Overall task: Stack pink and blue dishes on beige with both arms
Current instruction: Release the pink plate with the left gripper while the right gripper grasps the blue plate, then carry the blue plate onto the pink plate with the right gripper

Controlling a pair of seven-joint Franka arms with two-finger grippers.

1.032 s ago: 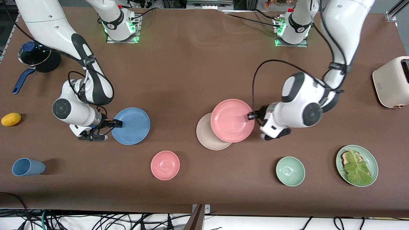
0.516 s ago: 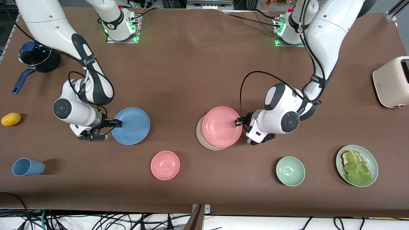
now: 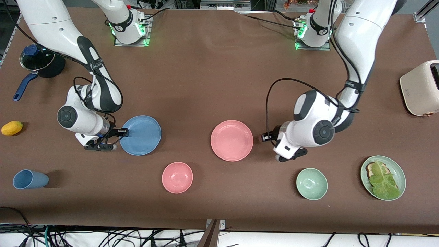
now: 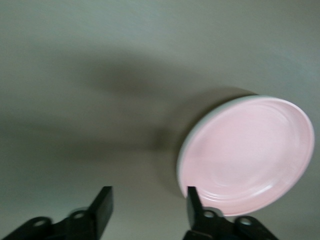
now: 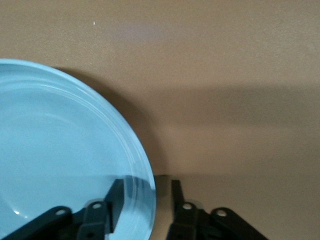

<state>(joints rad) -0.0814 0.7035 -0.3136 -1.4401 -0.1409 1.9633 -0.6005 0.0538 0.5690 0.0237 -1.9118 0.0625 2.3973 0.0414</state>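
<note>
The pink plate (image 3: pixel 232 140) lies flat in the middle of the table and covers the beige plate, which is hidden under it in the front view. My left gripper (image 3: pixel 263 137) hangs open just off the pink plate's rim, toward the left arm's end, holding nothing. The left wrist view shows the pink plate (image 4: pixel 247 152) past that gripper (image 4: pixel 149 192), one fingertip close to its edge. The blue plate (image 3: pixel 140 135) lies toward the right arm's end. My right gripper (image 3: pixel 121 135) is at its rim. In the right wrist view the blue plate (image 5: pixel 60 150) has its rim between the parted fingers of that gripper (image 5: pixel 147 192).
A small pink bowl (image 3: pixel 177 177) and a green bowl (image 3: pixel 311 184) sit nearer the camera. A blue cup (image 3: pixel 29 179) and a lemon (image 3: pixel 12 128) lie at the right arm's end. A green plate with lettuce (image 3: pixel 383 177) and a toaster (image 3: pixel 421 88) are at the left arm's end.
The left gripper carried the pink plate over the beige plate, let it go and drew back toward the left arm's end. The pink plate now rests squarely on top. The right arm barely moved.
</note>
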